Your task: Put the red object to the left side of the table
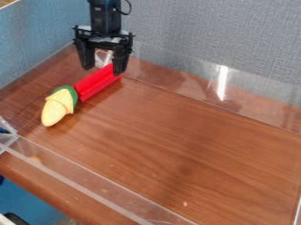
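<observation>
I am holding my tool [104, 63] above the far left part of the tabletop [177, 132], its jaws spread wide and pointing straight down, gripping nothing. The red object [97, 84] is lying flat on the wood just below my tool and a little toward the camera, clear of both fingers. Its long axis is running diagonally, from its far end almost under my fingertips down and leftward to its near end, which is meeting the yellow corn-like toy [59, 106]; I cannot tell whether the two are actually touching. The bar is already sitting at the left side, close to the clear acrylic wall [177, 70] behind it, so I am judging the placing as done, and what remains is only lifting my tool away without brushing the bar
</observation>
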Available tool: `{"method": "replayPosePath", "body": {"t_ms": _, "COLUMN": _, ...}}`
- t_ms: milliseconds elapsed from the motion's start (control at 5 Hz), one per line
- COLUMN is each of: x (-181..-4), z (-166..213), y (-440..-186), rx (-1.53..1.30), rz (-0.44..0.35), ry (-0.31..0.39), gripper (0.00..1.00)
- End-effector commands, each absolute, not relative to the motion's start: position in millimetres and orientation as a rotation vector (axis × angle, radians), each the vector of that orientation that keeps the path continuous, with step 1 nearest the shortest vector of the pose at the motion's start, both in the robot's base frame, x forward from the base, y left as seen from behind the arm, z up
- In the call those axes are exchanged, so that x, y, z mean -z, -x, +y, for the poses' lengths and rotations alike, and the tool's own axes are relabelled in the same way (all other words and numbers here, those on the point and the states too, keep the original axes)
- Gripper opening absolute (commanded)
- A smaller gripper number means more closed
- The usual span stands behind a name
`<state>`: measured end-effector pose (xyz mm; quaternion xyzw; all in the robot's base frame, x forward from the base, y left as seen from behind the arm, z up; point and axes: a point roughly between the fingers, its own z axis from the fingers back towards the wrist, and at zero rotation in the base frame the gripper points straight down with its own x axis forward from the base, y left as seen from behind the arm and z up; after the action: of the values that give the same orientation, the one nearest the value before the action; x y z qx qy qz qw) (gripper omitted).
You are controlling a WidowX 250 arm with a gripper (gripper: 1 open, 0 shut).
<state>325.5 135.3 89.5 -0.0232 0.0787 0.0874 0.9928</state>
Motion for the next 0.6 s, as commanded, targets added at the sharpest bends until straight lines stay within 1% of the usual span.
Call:
{"method": "replayPosePath", "body": {"t_ms": 0, "x": -103.7, "z": 151.0, "y": -330.5, "rx": -0.226, "rz": 0.107, "ry": 0.017, "gripper": 1.00}}
{"method": "replayPosePath", "body": {"t_ms": 400, "x": -95.5, "z": 177.1, "y": -322.6, "rx": -0.344, "rz": 0.137, "ry": 0.020, "gripper": 1.00}}
